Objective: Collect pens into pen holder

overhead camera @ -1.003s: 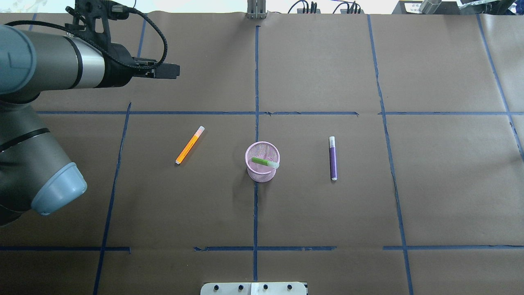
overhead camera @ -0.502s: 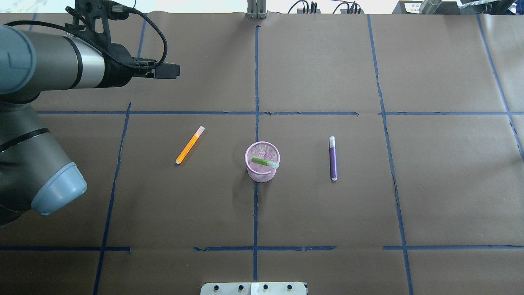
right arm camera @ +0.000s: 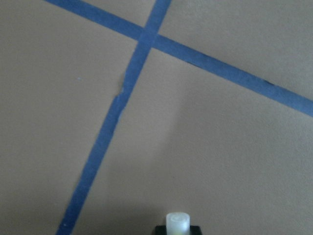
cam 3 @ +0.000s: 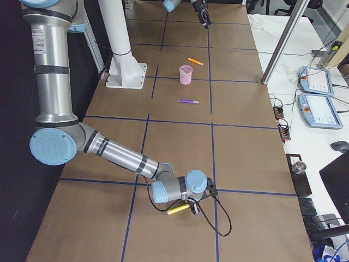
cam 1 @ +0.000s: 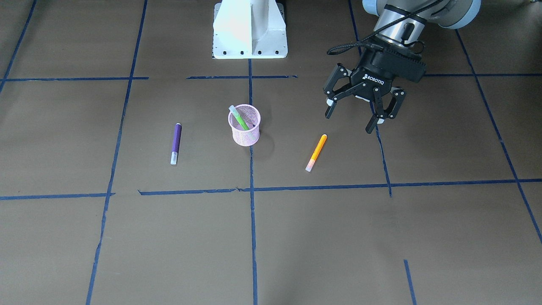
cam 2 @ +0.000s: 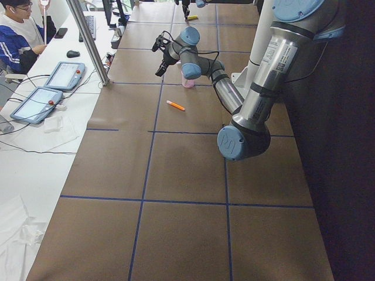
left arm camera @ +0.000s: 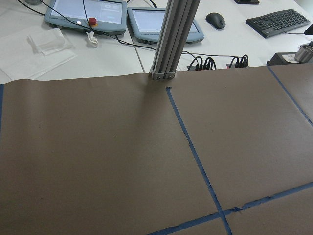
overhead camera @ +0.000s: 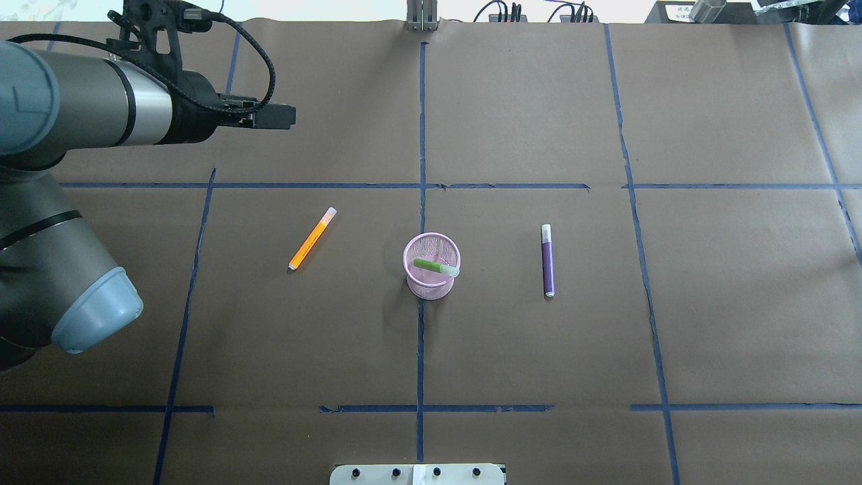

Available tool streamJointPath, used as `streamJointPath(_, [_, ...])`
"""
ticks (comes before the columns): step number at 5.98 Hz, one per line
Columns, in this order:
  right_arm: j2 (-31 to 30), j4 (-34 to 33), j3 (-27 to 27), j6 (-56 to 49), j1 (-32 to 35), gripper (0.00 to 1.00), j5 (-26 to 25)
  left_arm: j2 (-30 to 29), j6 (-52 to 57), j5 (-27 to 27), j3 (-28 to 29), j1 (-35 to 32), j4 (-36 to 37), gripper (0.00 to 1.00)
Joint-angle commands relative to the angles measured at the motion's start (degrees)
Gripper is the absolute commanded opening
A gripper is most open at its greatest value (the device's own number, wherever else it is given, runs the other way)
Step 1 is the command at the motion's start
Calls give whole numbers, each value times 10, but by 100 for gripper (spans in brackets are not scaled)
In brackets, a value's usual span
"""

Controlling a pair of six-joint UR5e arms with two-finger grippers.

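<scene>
The pink mesh pen holder (cam 1: 244,132) (overhead camera: 427,289) stands at the table's middle. The green pen (cam 1: 240,119) (overhead camera: 431,266) leans inside it. The orange pen (cam 1: 316,152) (overhead camera: 311,239) lies flat on the robot's left of the holder. The purple pen (cam 1: 175,142) (overhead camera: 548,263) lies flat on its right. My left gripper (cam 1: 348,123) (overhead camera: 273,116) hangs open and empty above the table, beyond the orange pen. My right gripper (cam 3: 192,207) is low at the table's far right end at a yellow pen (cam 3: 177,209). It is nearly shut, most likely on that pen.
The robot's white base (cam 1: 250,29) stands at the near table edge. A metal post (overhead camera: 421,17) and cables sit at the far edge. Blue tape lines cross the brown paper. A pale cap end (right arm camera: 177,223) shows at the bottom of the right wrist view.
</scene>
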Motion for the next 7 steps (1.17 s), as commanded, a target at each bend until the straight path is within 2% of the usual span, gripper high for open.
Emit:
streamJointPath(1, [-3,-2,60,10,15,0,53,3,2,0,3,1,1,100])
streamJointPath(3, [8,6,138,130,20,0,54,4,4,-2,10,2,7,100])
streamJointPath(5, [23,7,241,263,20,0,50,4,23,-79,46,2,36,100])
streamJointPath(6, [23,11,286,328,20,0,47,4,24,-93,46,6,88,100])
streamJointPath(7, [25,31,326,373,13,0,18,0,24,-112,48,7,111,100])
